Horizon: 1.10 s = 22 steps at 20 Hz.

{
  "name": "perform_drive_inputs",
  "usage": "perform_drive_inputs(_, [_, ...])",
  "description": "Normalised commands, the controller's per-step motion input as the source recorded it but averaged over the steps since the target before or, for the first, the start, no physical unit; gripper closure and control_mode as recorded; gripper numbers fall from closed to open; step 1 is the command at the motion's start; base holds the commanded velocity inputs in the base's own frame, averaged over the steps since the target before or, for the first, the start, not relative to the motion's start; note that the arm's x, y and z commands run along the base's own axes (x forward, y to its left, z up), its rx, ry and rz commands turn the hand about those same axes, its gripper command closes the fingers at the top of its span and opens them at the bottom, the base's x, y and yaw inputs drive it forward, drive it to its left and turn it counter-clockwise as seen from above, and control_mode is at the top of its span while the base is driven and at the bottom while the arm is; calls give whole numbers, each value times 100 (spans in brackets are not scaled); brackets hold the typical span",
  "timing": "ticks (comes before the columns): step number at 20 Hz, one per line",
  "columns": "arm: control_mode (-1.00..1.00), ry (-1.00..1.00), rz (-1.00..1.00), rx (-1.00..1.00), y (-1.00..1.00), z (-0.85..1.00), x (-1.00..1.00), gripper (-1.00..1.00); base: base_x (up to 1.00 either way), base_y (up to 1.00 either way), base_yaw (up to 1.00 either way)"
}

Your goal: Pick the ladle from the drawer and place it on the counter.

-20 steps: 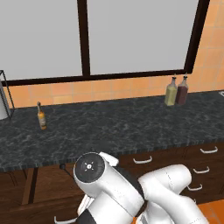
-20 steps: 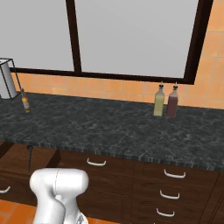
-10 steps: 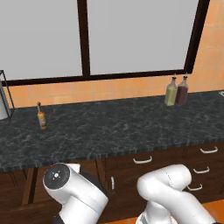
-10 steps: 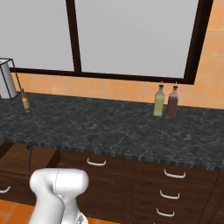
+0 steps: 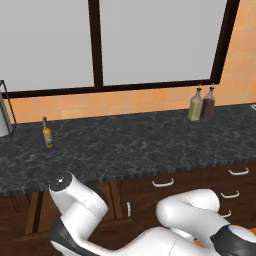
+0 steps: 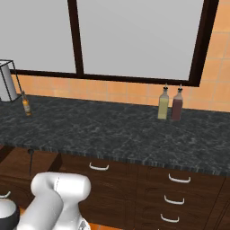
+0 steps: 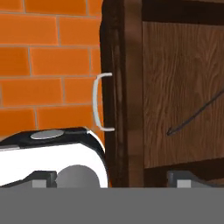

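The hand view looks down on the open drawer (image 7: 183, 61), with its lighter wood floor, dark front and white curved handle (image 7: 101, 101). The ladle (image 7: 194, 114) lies on that floor as a thin black line, running from a point near the middle out to the right edge. My gripper (image 7: 113, 179) is open above the drawer front, its fingertips (image 7: 43, 179) wide apart with nothing between them. In the right base view the ladle (image 6: 30, 161) shows in the drawer (image 6: 13, 168) under the counter (image 6: 112, 132). The counter (image 5: 125, 145) spans the left base view.
A small amber bottle (image 5: 47, 132) (image 6: 27, 105) stands on the counter's left part, near a white wire-framed holder (image 6: 6, 81). Two taller bottles (image 5: 196, 106) (image 6: 177, 105) stand at the back right. Narrower closed drawers (image 6: 179, 179) lie below. Orange floor tiles (image 7: 48, 65) lie left of the drawer.
In the left base view the arm's wrist has swung from the middle toward the left, over the drawer. The counter and bottles have not moved.
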Motion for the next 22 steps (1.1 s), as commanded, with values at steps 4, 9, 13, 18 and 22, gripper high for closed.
perform_drive_inputs(4, [-100,13,9,-1,3,-54,53,-100,0,0,0])
perform_drive_inputs(9, [-100,13,10,-5,1,-61,33,-100,0,0,0])
perform_drive_inputs(13, [-100,9,10,-2,0,-50,22,-100,0,0,0])
perform_drive_inputs(18, [-100,4,10,-11,0,-38,1,-100,0,0,0])
perform_drive_inputs(22, [-100,0,4,-13,-32,-28,-59,-100,0,0,0])
